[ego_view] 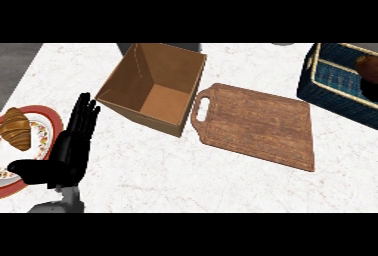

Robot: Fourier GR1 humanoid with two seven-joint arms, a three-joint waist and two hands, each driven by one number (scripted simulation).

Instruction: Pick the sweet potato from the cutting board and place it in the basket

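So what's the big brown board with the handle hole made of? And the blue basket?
The cutting board looks like wood with a dull finish: brown, with streaky grain. The blue basket looks woven, maybe wicker or fabric; a checked pattern and a pale rim show, but I can't tell which material. Something brown lies inside it.

White marble-look counter w/ faint grey veins, smooth. At centre, a cutting board of dark, worn-looking wood w/ visible grain, matt. Far left of it, an open box, plain brown like cardboard or thin wood, matt. Far right, a woven dark-blue basket w/ tan rim. Near left, a glossy patterned plate; a black matt hand.
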